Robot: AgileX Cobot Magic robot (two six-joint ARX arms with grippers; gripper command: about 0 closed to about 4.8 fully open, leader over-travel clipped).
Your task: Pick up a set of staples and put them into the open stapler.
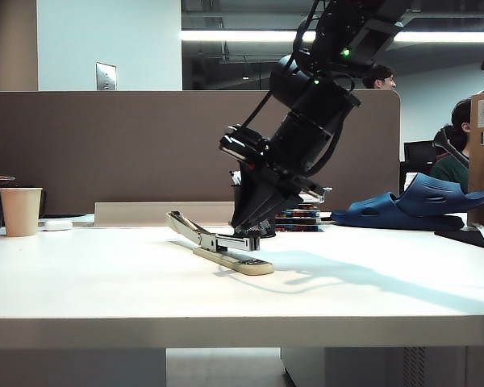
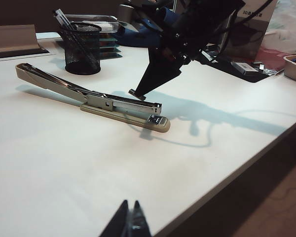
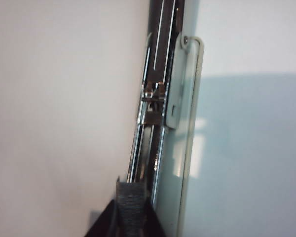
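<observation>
The right gripper hangs point-down just above the stapler, over the front part of its silver magazine. In the right wrist view its two fingertips stand very close to each other, with only a narrow slit between them, and a grey ribbed surface fills this slit. Whether that grey piece is the set of staples or the finger pad itself I cannot tell for sure; so I cannot say with certainty if the jaws pinch something or are only nearly pressed together. From the left wrist view the tips seem to hover a little above the magazine, not touching it.

The stapler lies open on the white table, directly below the right gripper. Its long axis runs away from the fingertips along the table. The cream base with the short metal nose is on the side under the gripper, and the hinged upper arm is thrown back, rising in a low slope away from the gripper.

The left gripper is well apart from the stapler, at the near edge of the table, with its dark fingers pressed together and nothing between them.
</observation>
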